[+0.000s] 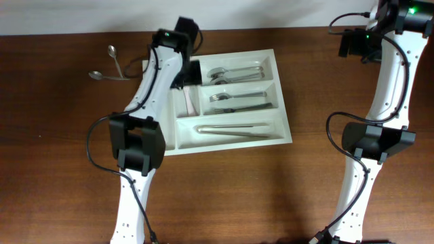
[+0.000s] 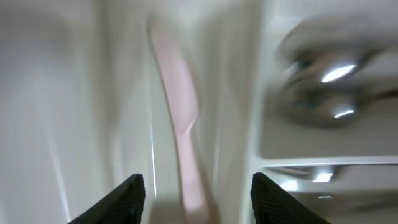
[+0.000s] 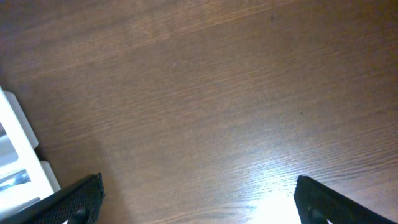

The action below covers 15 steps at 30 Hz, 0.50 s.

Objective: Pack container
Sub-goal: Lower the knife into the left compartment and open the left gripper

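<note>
The container [image 1: 288,129], a white cutlery tray, lies mid-table. Its crosswise compartments hold metal spoons [image 1: 234,72], forks [image 1: 234,100] and long utensils [image 1: 234,127]. A pale pink knife [image 1: 189,102] lies in a narrow upright compartment; it also shows, blurred, in the left wrist view [image 2: 180,118]. My left gripper [image 2: 198,199] is open just above that compartment, its fingers either side of the knife, holding nothing. Spoons show blurred at the right of the left wrist view [image 2: 329,87]. My right gripper [image 3: 198,199] is open and empty over bare wood at the far right; the tray's corner [image 3: 15,149] shows at its left.
Two loose metal spoons [image 1: 112,64] lie on the brown wooden table [image 1: 54,135] left of the tray, near the back edge. The right arm [image 1: 380,129] stands at the right side, well off the tray.
</note>
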Available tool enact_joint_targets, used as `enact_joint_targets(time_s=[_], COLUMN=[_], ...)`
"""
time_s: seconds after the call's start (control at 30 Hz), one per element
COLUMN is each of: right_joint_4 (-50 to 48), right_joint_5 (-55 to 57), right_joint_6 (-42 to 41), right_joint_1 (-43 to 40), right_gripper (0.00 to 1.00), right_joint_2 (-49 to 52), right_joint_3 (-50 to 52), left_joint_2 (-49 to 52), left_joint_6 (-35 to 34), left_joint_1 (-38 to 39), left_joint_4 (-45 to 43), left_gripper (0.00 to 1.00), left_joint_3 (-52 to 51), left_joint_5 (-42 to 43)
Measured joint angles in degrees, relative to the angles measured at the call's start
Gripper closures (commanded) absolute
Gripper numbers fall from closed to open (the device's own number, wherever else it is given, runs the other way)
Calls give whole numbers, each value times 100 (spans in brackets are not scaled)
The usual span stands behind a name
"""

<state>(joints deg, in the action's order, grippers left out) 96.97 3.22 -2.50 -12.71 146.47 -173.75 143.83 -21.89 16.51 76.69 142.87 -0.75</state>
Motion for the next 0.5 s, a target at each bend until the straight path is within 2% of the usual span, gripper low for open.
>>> enact_joint_targets(time_s=[0.07, 0.1, 0.13, 0.33, 0.5], right_joint_4=[2, 2, 2, 2, 0], right_joint_5=[0, 0, 0, 0, 0], right_joint_6=[2, 0, 0, 0, 2], right_joint_1=[0, 0, 0, 0, 0], right_gripper=[1, 1, 1, 1, 1], right_joint_2=[0, 0, 0, 0, 0], right_joint_3=[0, 0, 0, 0, 0], left_joint_2=[0, 0, 0, -2, -2], left_joint_6=[2, 22, 13, 42, 42], left_joint_1=[-26, -42, -48, -57, -52], left_joint_4=[122, 181, 240, 708, 1163], left_gripper=[23, 3, 1, 1, 1], left_joint_3=[533, 815, 1014, 2157, 2376], left_joint_5=[-11, -17, -15, 11, -42])
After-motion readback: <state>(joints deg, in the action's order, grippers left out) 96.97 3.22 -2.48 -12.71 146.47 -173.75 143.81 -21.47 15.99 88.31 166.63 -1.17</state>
